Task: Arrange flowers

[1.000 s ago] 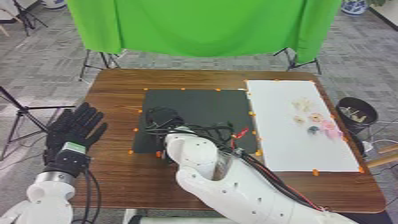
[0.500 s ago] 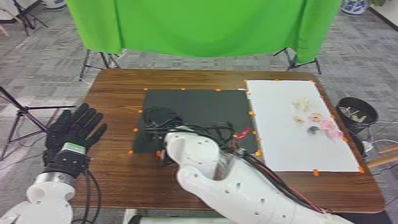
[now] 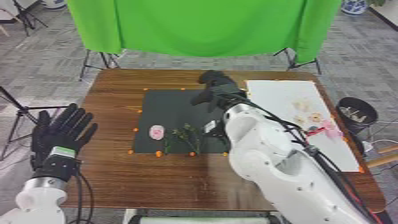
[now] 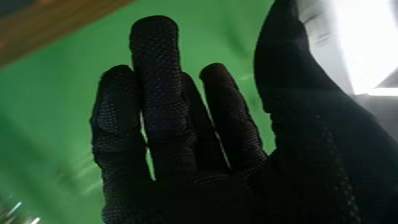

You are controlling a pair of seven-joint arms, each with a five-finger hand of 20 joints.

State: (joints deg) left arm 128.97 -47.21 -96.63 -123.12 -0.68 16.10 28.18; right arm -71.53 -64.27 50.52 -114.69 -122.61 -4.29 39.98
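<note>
Flowers [image 3: 333,131] by the table's [image 3: 115,185] right edge risk being knocked askew if the right robot hand [image 3: 216,89], open and empty, drags its forearm low; the left robot hand [image 3: 58,136] is open, empty.

We see the mat [image 3: 178,103] on the counter [image 3: 151,185], with the sheet [image 3: 271,92] to its right. A flower [image 3: 157,132] lies on the mat's near left part — the sprigs [image 3: 186,135] just right of it. On the sheet's right half lie what seem to be blossoms [image 3: 315,118]. Right of the counter stands a bin [image 3: 355,100]; behind it all hangs a cloth [image 3: 209,30].
</note>
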